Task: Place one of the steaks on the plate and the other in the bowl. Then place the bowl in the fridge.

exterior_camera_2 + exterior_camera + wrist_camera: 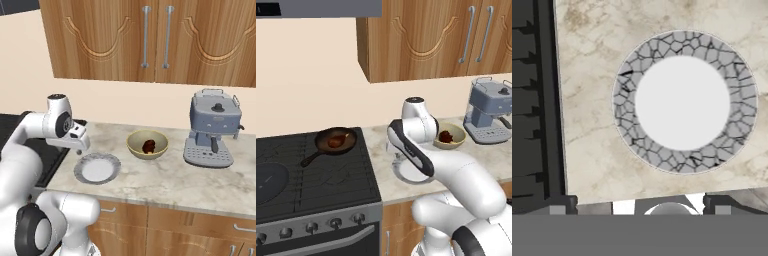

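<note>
**Gripper poised over bare plate; second steak lies off to the stove side**

The gripper point(79, 148) hangs above the counter's point(165, 182) front-left part, close to the edge where it meets the stove point(316, 175). Its fingertips are visible wide apart in the hand view, so I can tell that it is released; nothing is seen held in it.

The plate point(682, 102) lies directly beneath the hand and carries nothing. In the right base view it sits just beside the counter's left edge, with the bowl point(147, 144) near it, further back and toward the coffee machine point(212, 127). One steak point(149, 146) rests inside the bowl.

The other steak point(336, 141) lies in a black skillet point(333, 141) on the stove's rear, near the corner closest to the counter.

Judgement: the bowl half of the sorting is done; the plate half is not. The deciding relation is that the remaining steak lies away from the gripper across the stove edge, to the arm's left and further back, opposite the bowl. The skillet's handle runs toward the stove front, clear of the likely approach.
</note>
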